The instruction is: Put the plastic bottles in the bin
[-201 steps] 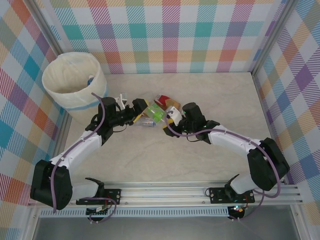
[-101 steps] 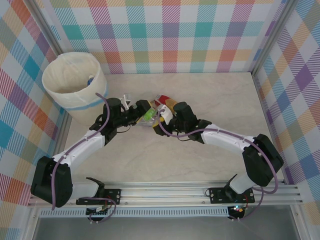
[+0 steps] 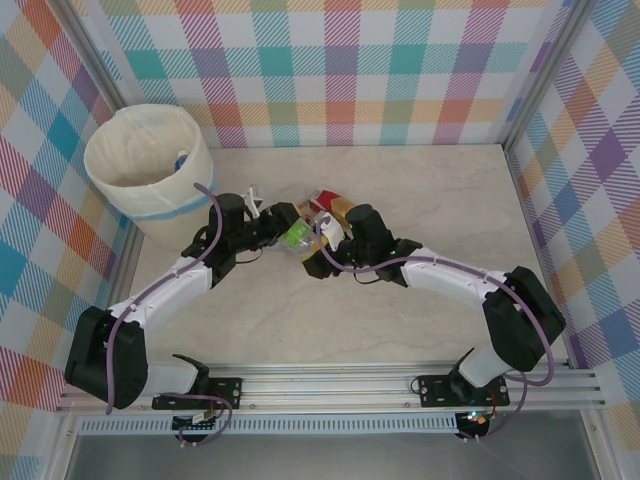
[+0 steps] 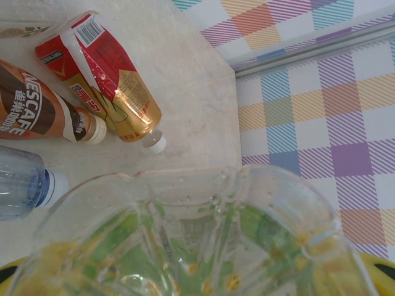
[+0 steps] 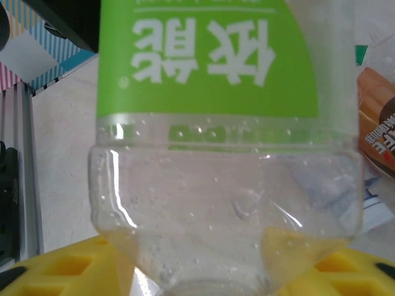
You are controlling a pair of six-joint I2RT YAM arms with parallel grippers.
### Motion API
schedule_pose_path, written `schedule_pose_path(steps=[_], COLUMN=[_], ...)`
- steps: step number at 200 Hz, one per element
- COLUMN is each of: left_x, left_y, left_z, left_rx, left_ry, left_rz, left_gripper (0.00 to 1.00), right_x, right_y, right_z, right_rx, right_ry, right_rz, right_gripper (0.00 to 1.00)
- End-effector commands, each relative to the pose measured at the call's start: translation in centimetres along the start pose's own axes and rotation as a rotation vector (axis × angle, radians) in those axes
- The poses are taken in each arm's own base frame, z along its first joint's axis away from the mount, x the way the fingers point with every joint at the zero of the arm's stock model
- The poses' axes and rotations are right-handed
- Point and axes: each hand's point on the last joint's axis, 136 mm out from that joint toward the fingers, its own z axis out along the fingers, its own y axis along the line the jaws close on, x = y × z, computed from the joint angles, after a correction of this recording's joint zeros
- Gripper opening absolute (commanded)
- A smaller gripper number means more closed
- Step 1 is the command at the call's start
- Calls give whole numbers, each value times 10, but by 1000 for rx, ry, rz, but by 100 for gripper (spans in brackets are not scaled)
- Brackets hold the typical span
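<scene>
A clear bottle with a green label (image 3: 297,234) hangs between both grippers just above the table's middle. My left gripper (image 3: 287,226) is shut on its base end; that ribbed base (image 4: 197,246) sits between the yellow fingers (image 4: 378,269). My right gripper (image 3: 321,252) stands open around the neck end, its yellow pads (image 5: 58,265) spread on either side of the bottle's shoulder (image 5: 216,203). Behind them lie a red-labelled bottle (image 4: 105,74), a brown-labelled bottle (image 4: 43,114) and a clear blue-capped bottle (image 4: 21,185). The bin (image 3: 165,205) stands at the far left.
A bottle with a blue label (image 3: 182,158) lies inside the bin. The checked back wall is behind the bottle cluster. Bare tabletop stretches to the right and toward the near rail (image 3: 330,385).
My left gripper moved right onto the green-labelled bottle's base and shut on it. The right gripper carried the bottle left, then its jaws opened from the neck.
</scene>
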Motion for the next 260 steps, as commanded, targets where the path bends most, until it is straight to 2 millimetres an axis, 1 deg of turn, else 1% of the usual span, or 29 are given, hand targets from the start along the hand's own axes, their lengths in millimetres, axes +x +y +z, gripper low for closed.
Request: schedule_pose_path(steps=[1,15,28,42,50,53,62,77,88,103,111,116,119,135,149,161,173,185,201,205,218,230,253,260], left_x=[-3,-3,-5,-6,-6,-7,-8,-11,-14,-16,-17,-16,-17,-23,-30,-38,-46,-52,-60,-63,-74,-91,-119,-125], left_y=[-7,-9,-7,-5,-4,-4,-4,-4,-6,-8,-8,-7,-8,-8,-9,-13,-18,-26,-39,-41,-58,-68,-87,-87], left_z=[1,0,-1,-1,-1,-1,-2,-4,-7,-10,-12,-13,-14,-19,-26,-32,-38,-43,-52,-54,-64,-77,-103,-112], left_rx=[-4,-4,-18,-35,-39,-41,-43,-53,-55,-60,-66,-74,-78,-98,-107,-107,-98,-86,-68,-67,-34,-31,-100,-149], left_ry=[7,6,-3,-3,-6,-8,-13,-28,-38,-46,-46,-44,-45,-60,-77,-90,-102,-110,-122,-126,-136,-173,-296,-325], left_rz=[37,50,54,58,57,57,60,76,93,106,111,112,113,118,127,128,126,136,175,189,239,258,363,380], left_gripper=[50,48,46,44,42,42,40,36,31,22,16,7,0,0,0,0,0,0,0,0,0,0,0,0], right_x=[-30,-32,-34,-37,-39,-40,-43,-50,-54,-55,-56,-56,-56,-56,-54,-49,-39,-26,-13,-11,-6,-2,6,9], right_y=[15,15,15,10,8,8,7,-5,-21,-46,-55,-59,-60,-64,-65,-72,-84,-98,-108,-109,-112,-113,-117,-119], right_z=[-13,-19,-25,-34,-39,-41,-47,-59,-71,-94,-105,-112,-115,-128,-135,-141,-150,-164,-177,-179,-181,-183,-185,-185], right_rx=[-34,-20,2,54,77,84,106,195,306,471,540,566,575,598,612,659,751,865,961,970,982,982,992,997], right_ry=[-83,-93,-110,-127,-133,-135,-144,-177,-214,-279,-322,-347,-358,-416,-440,-440,-433,-438,-450,-456,-480,-497,-504,-501], right_rz=[-35,-22,-22,-12,-4,-5,0,40,98,192,230,248,255,276,283,300,363,457,519,524,530,542,583,594], right_gripper=[61,66,72,86,98,100,100,100,100,100,100,100,100,100,100,100,100,100,100,100,100,100,100,100])
